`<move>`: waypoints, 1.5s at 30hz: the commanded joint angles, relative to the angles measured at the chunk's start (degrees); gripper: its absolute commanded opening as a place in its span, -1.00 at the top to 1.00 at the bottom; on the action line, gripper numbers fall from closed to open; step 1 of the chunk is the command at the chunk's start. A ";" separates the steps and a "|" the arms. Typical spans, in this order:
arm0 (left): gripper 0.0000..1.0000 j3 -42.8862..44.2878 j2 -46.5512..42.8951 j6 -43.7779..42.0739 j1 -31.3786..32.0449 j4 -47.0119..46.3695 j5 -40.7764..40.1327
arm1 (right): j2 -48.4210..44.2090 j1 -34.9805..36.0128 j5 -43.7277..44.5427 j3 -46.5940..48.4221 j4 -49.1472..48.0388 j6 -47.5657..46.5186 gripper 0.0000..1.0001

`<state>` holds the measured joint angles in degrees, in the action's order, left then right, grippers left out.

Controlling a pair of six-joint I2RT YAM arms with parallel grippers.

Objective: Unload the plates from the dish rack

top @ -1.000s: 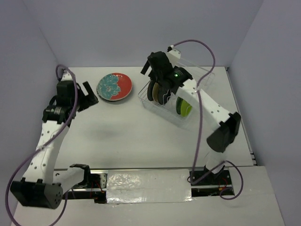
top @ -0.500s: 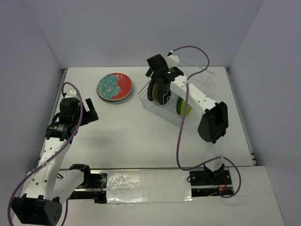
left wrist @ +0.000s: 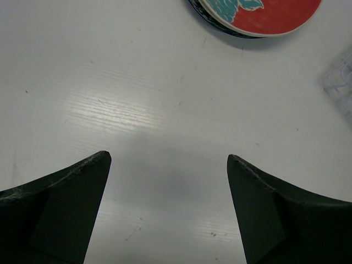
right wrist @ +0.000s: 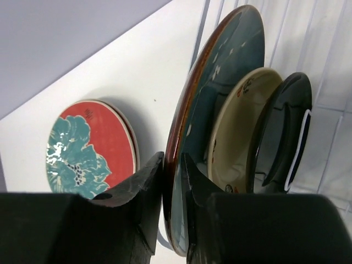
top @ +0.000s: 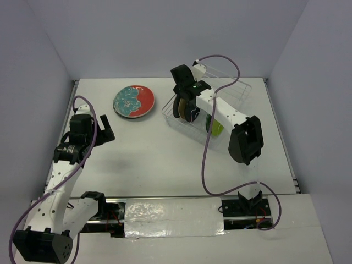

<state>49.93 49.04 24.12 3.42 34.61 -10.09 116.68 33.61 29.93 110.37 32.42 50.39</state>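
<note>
The clear dish rack [top: 237, 94] stands at the back right of the table with plates upright in it. In the right wrist view a teal-blue plate [right wrist: 223, 69] with a brown rim stands first, then a tan plate [right wrist: 235, 129] and a dark plate [right wrist: 281, 124]. My right gripper [right wrist: 172, 160] is shut on the teal-blue plate's rim, one finger on each face. A lime green plate [top: 215, 127] stands further along the rack. The red-and-teal plate [top: 135, 100] lies flat on the table, on top of another plate. My left gripper [left wrist: 168, 159] hangs open over bare table, holding nothing.
The rack's corner [left wrist: 342, 82] shows at the right edge of the left wrist view, and the red-and-teal plate [left wrist: 269, 10] at its top. Pale grey walls close in the table at the back and both sides. Cables loop from both arms.
My right gripper's jaws have closed onto the teal-blue plate's rim in the rack, and that arm's elbow has folded in. The left arm drew back toward the near left, still open.
</note>
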 commanded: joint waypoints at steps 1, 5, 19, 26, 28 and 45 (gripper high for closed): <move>-0.99 0.52 0.18 -0.92 0.18 -2.18 0.33 | -4.79 0.14 0.48 -5.14 -5.34 0.93 0.51; -0.99 0.43 0.27 -1.00 0.18 -2.27 0.42 | -9.18 0.58 -0.49 -8.58 -7.11 2.69 0.71; -0.99 0.43 0.18 -0.56 0.45 -1.83 -0.99 | -18.58 0.93 -8.66 -11.84 -19.23 -2.39 1.00; -0.99 0.52 0.09 0.22 1.15 -1.39 -2.56 | -26.50 1.73 -9.89 -11.14 -22.58 -9.16 1.00; -0.99 1.04 -0.17 0.92 1.15 -1.30 -3.27 | -28.87 1.81 -14.01 -10.61 -23.63 -11.62 1.00; -0.99 35.41 -4.12 24.30 1.06 13.21 17.59 | -49.61 29.83 -16.87 -24.29 -3.85 -81.48 1.00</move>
<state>85.14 45.60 42.35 4.32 45.82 -4.21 75.33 59.48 0.51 92.09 35.40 -12.67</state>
